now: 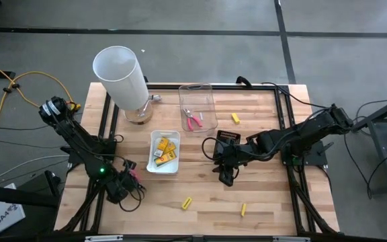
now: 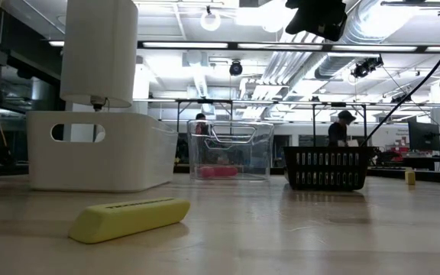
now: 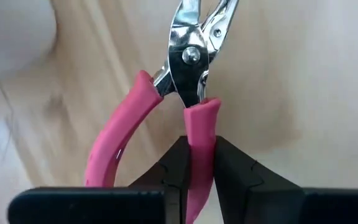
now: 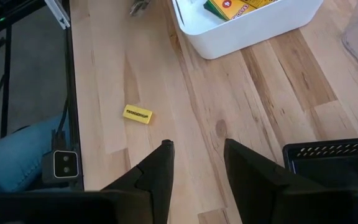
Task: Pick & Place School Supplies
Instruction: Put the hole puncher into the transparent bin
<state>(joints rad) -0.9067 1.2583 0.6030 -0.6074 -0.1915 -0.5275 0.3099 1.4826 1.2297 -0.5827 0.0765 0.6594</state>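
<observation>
At near left, we see the left gripper (image 3: 201,180) clamping one handle of pink-handled pliers (image 3: 188,93) over the table (image 1: 207,215). At centre right, the right gripper (image 4: 194,165) hangs parted and empty beside the black tray (image 1: 228,136).

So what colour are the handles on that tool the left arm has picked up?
Pink, with shiny metal jaws. The pliers show best in the left wrist view, one handle pinched between the left gripper's fingers.

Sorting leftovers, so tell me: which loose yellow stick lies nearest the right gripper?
The yellow stick near the table's front edge, just left of centre, is closest to the right gripper; the others lie farther off.
</observation>
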